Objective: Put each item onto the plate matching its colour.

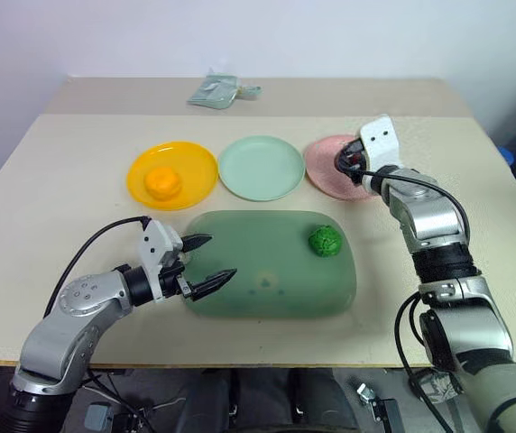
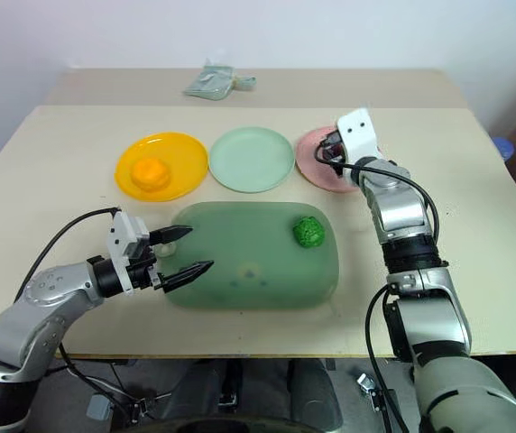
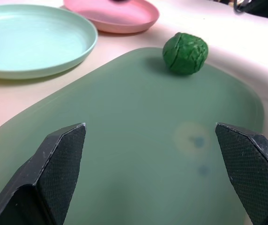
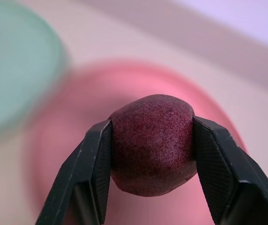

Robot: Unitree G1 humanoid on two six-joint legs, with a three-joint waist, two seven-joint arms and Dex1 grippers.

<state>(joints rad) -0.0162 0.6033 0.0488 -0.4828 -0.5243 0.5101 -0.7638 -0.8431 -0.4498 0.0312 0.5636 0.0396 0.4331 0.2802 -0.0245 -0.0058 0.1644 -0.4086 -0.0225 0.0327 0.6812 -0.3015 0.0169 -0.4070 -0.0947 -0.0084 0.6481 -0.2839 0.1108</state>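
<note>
beige tabletop [image 1: 59, 162] fills the head view, with the yellow-orange plate [image 1: 195, 162] at 10 o'clock bearing the orange lump [image 1: 162, 181], the mint plate [image 1: 262, 168] at 12, the pink plate [image 1: 323, 171] at 1, and the bumpy green lump [image 1: 326, 241] on the green board [image 1: 267, 271] toward 3. from the left wrist, the left gripper [image 3: 152, 154] hangs with fingers wide apart over the board. from the right wrist, the right gripper [image 4: 152, 140] is clamped on the dark red-purple lump [image 4: 152, 143] above the pink plate.

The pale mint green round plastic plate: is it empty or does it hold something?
Empty: the pale mint green round plastic plate shows only bare surface.
</note>
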